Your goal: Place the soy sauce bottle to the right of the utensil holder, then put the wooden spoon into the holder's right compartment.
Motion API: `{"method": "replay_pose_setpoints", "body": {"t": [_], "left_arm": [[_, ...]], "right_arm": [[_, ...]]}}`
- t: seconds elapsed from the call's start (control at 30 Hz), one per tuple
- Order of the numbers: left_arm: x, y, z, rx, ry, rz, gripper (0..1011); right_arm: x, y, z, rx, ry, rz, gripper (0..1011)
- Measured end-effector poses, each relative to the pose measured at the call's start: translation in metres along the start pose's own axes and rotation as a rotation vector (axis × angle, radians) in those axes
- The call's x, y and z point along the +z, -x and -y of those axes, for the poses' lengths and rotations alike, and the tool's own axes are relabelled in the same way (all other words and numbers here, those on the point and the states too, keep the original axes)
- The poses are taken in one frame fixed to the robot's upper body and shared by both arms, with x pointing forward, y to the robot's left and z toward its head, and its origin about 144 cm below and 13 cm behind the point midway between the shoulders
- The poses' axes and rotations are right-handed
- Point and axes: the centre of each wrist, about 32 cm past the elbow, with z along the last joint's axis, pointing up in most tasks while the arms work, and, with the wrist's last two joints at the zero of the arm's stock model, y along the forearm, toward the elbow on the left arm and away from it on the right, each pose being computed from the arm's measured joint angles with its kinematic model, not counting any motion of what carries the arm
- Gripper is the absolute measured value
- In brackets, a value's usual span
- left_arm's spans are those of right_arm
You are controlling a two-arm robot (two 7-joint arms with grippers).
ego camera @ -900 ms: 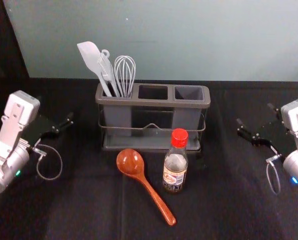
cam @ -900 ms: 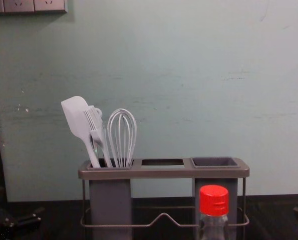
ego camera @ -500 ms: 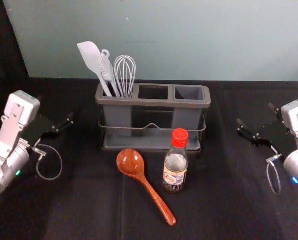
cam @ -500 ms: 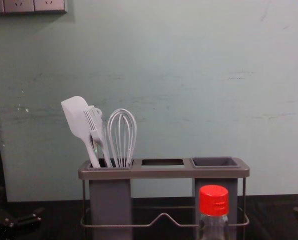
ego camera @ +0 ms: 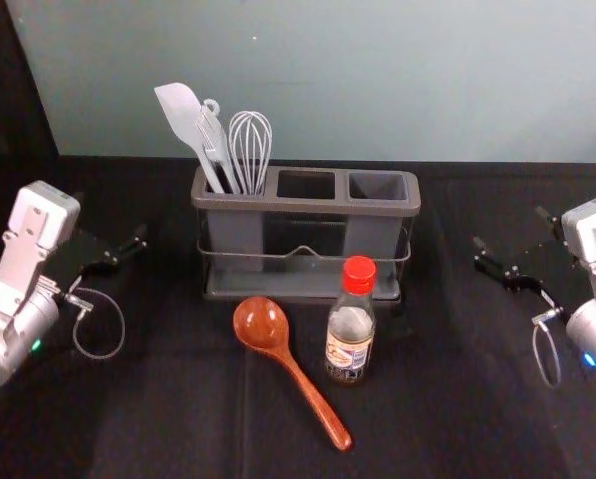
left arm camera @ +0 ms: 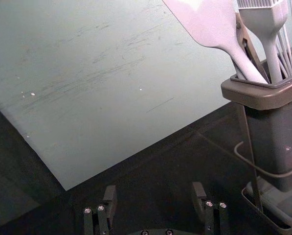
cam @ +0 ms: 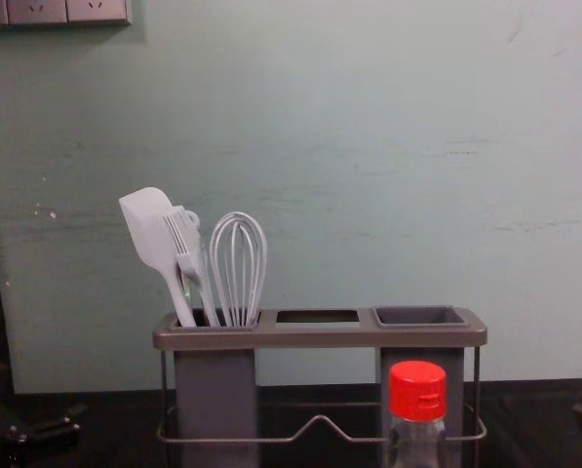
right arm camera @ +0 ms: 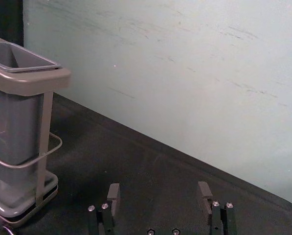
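Left pincer (ego camera: 111, 218) hangs above the desk (ego camera: 178, 419) well to the left of the holder (ego camera: 389, 207), its fingers spread wide with nothing between them. Right pincer (ego camera: 509, 228) hangs on the holder's other side, likewise wide and holding nothing. Both are well apart from the bottle (ego camera: 349, 344) and the spoon (ego camera: 315, 397). The bottle stands upright in front of the holder, near the right compartment (ego camera: 378, 187), its red cap on. Just to its left lies the spoon, its bowl towards the holder and its handle slanting towards the robot and to the right. In the holder's left compartment stand a spatula (ego camera: 183, 115), a brush (ego camera: 214, 140) and a whisk (ego camera: 250, 145), the spatula leaning left.
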Motion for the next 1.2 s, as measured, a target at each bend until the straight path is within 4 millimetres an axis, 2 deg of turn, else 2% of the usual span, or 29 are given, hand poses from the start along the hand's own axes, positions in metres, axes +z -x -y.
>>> {"method": "replay_pose_setpoints", "body": {"t": [0.3,0.7,0.97,1.2], "left_arm": [[0.0,0.0,0.0,0.0,0.0,0.0,1005],[0.0,0.0,0.0,0.0,0.0,0.0,1005],[0.0,0.0,0.0,0.0,0.0,0.0,1005],[0.0,0.0,0.0,0.0,0.0,0.0,1005]], "right_arm": [[0.009,-0.012,0.015,0.021,-0.069,-0.054,1006],[0.031,-0.032,0.063,0.16,-0.197,-0.186,1006],[0.043,-0.047,0.087,0.369,-0.284,-0.257,1006],[0.05,-0.044,0.09,0.522,-0.296,-0.262,1006]]}}
